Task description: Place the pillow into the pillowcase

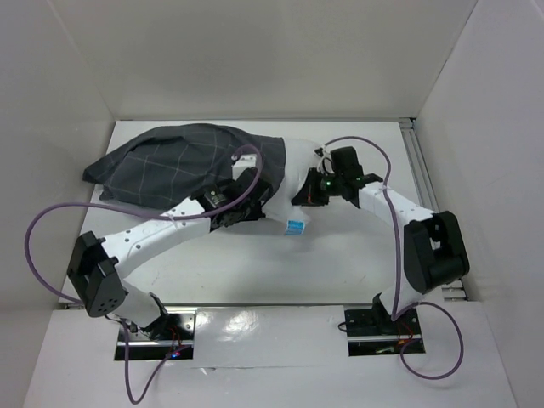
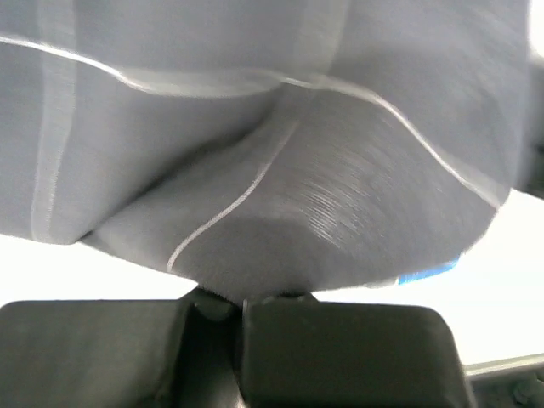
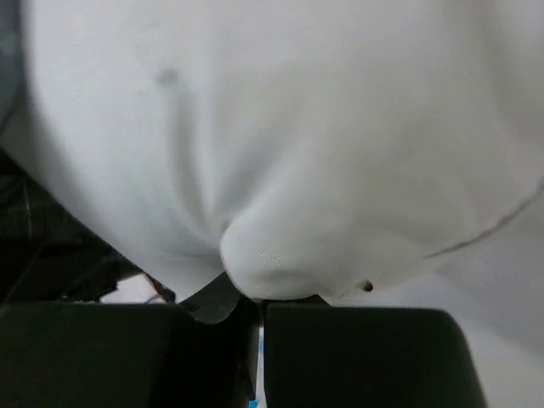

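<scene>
The dark grey checked pillowcase [image 1: 183,163] lies at the back left of the table, drawn over most of the white pillow [image 1: 296,170], whose right end sticks out with its blue tag [image 1: 295,227] at the near edge. My left gripper [image 1: 246,206] is shut on the pillowcase's near edge; in the left wrist view the grey cloth [image 2: 280,195] bunches into the closed jaws. My right gripper [image 1: 308,194] is shut on the pillow's exposed end; in the right wrist view white fabric [image 3: 280,170] is pinched between the fingers.
White walls enclose the table on the left, back and right. A metal rail [image 1: 422,170] runs along the right edge. Purple cables loop beside both arms.
</scene>
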Robot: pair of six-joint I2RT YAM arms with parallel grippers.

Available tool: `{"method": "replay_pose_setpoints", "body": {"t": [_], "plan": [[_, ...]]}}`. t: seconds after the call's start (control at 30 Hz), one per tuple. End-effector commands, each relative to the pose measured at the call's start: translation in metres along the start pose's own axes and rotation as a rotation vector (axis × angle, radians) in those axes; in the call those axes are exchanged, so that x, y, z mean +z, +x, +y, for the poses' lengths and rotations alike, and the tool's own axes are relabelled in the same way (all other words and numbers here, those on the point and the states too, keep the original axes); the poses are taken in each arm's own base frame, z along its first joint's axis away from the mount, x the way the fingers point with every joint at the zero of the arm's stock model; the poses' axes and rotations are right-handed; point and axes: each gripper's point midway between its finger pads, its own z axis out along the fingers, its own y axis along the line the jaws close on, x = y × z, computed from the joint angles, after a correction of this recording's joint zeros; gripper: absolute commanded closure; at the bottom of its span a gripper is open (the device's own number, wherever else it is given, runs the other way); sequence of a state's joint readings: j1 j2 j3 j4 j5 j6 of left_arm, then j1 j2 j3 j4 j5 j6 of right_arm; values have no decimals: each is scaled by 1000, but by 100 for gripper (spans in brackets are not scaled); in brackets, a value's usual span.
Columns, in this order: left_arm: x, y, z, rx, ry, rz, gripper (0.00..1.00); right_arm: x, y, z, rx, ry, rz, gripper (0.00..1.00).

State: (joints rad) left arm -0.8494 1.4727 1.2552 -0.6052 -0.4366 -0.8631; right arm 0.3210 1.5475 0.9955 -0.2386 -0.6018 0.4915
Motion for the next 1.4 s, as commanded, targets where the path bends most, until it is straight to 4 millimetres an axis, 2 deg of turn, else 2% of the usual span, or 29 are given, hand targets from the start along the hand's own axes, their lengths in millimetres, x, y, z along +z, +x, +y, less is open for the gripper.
{"method": "replay_pose_setpoints", "body": {"t": [0.0, 0.03, 0.07, 0.1, 0.13, 0.17, 0.2, 0.27, 0.3, 0.37, 0.43, 0.53, 0.6, 0.63, 0.7, 0.77, 0.8, 0.87, 0.9, 0.93, 0.97, 1.0, 1.07, 1.1, 1.13, 1.17, 1.2, 1.3, 1.37], "plan": [[-71, -78, -101, 18, 380, -105, 100, -14, -65, 90, -140, -235, -177, 100], [-64, -76, -125, 47, 410, -68, 100, -16, -71, 106, -154, -288, -209, 100], [-82, -74, -157, 85, 491, -54, 100, -18, -76, 113, -146, -317, -224, 100], [-122, -108, -189, 104, 608, -137, 100, -9, -73, 108, -89, -325, -204, 100], [-109, -98, -206, 143, 609, -91, 100, -9, -74, 109, -84, -337, -214, 100], [-120, -102, -220, 164, 676, -81, 100, -4, -70, 103, -57, -327, -197, 100], [-152, -127, -234, 159, 757, -144, 100, -6, -68, 103, -61, -331, -202, 100], [-161, -145, -235, 166, 793, -166, 100, -15, -64, 106, -54, -319, -206, 100], [-173, -160, -232, 156, 838, -184, 100, -32, -67, 111, -103, -313, -243, 100], [-196, -174, -224, 150, 900, -210, 100, -50, -63, 114, -118, -259, -246, 100], [-220, -185, -209, 129, 929, -239, 100, -79, -61, 126, -181, -232, -289, 100], [-250, -188, -196, 98, 978, -241, 100, -116, -38, 136, -186, -209, -279, 100], [-256, -192, -191, 83, 999, -231, 100, -128, -16, 132, -142, -173, -224, 100], [-256, -207, -183, 61, 998, -260, 100, -139, -10, 136, -142, -173, -224, 100], [-244, -222, -178, 40, 997, -271, 100, -145, 10, 131, -100, -145, -162, 100], [-214, -242, -165, 11, 958, -272, 100, -148, 21, 129, -66, -136, -123, 100], [-173, -243, -167, -11, 919, -223, 100, -147, 26, 125, -48, -122, -101, 100], [-125, -253, -155, -30, 885, -172, 100, -137, 26, 107, -16, -54, -96, 100], [-94, -246, -150, -11, 840, -133, 100, -130, 21, 92, 2, 12, -115, 100], [-41, -239, -142, -2, 699, -125, 100, -122, 13, 80, 15, 50, -134, 100], [-14, -230, -130, 22, 615, -103, 100, -105, 9, 66, 46, 85, -113, 100], [2, -219, -123, 67, 574, -76, 97, -99, -12, 53, 56, 108, -168, 100], [3, -208, -117, 97, 557, -36, 76, -85, -32, 34, 74, 130, -202, 97], [3, -203, -110, 123, 537, -35, 61, -73, -44, 11, 113, 161, -207, 91], [-6, -208, -105, 137, 522, -64, 26, -70, -66, 6, 97, 153, -264, 74], [-17, -211, -104, 157, 486, -107, 14, -67, -75, -4, 117, 176, -271, 55], [-45, -223, -103, 192, 493, -178, 8, -64, -94, -19, 135, 176, -278, 33], [-74, -219, -92, 206, 451, -199, 8, -72, -116, -41, 179, 155, -306, 25], [-69, -206, -79, 193, 395, -147, 11, -79, -118, -49, 204, 165, -327, 24]]}}
